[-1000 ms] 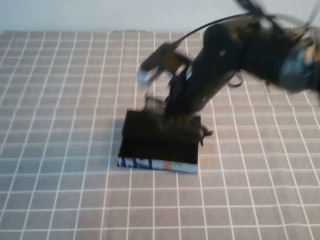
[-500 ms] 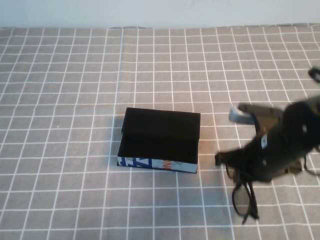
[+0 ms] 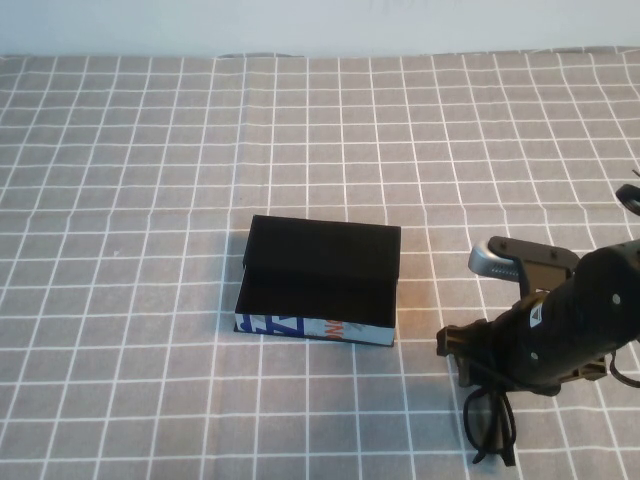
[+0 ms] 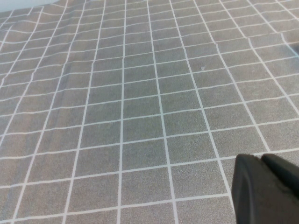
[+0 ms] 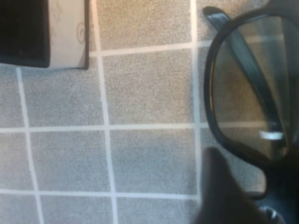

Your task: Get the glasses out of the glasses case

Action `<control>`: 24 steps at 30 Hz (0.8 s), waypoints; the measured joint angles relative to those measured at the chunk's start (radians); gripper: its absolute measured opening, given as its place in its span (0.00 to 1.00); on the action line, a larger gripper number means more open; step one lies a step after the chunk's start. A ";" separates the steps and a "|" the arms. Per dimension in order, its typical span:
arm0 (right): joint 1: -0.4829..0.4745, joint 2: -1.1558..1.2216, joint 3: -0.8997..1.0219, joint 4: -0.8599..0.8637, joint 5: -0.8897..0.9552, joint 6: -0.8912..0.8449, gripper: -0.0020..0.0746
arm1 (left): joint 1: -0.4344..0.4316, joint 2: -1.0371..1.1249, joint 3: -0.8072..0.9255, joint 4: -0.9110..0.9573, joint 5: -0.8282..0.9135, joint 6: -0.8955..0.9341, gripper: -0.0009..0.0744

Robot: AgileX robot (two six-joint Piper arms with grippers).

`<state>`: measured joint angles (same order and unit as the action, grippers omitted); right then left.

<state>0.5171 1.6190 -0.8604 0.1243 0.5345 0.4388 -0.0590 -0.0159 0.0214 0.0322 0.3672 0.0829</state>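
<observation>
Releasing the black plastic-framed glasses (image 3: pixel 490 428) from my right claw (image 3: pixel 478 372), I have them down on the grey checked tabletop (image 3: pixel 150 400), well clear of the rectangular black glasses case (image 3: pixel 318 281) with its patterned front edge, which sits open to my left. My right claw is open near the bridge. To finish well I judge I should lift the open fingers gently away, clear of the frame. My left claw (image 4: pixel 266 189) hangs parked over bare cloth; whether it is apart I cannot tell.
</observation>
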 joint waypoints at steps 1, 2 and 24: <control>0.000 0.000 0.000 -0.002 0.000 0.000 0.41 | 0.000 0.000 0.000 0.000 0.000 0.000 0.01; 0.000 0.000 0.000 -0.003 0.002 0.000 0.44 | 0.000 0.000 0.000 0.000 0.000 0.000 0.01; 0.000 -0.695 0.128 -0.053 0.359 -0.102 0.01 | 0.000 0.000 0.000 0.000 0.000 0.000 0.01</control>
<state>0.5171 0.9240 -0.7328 0.0715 0.8937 0.3372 -0.0590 -0.0159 0.0214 0.0322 0.3672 0.0829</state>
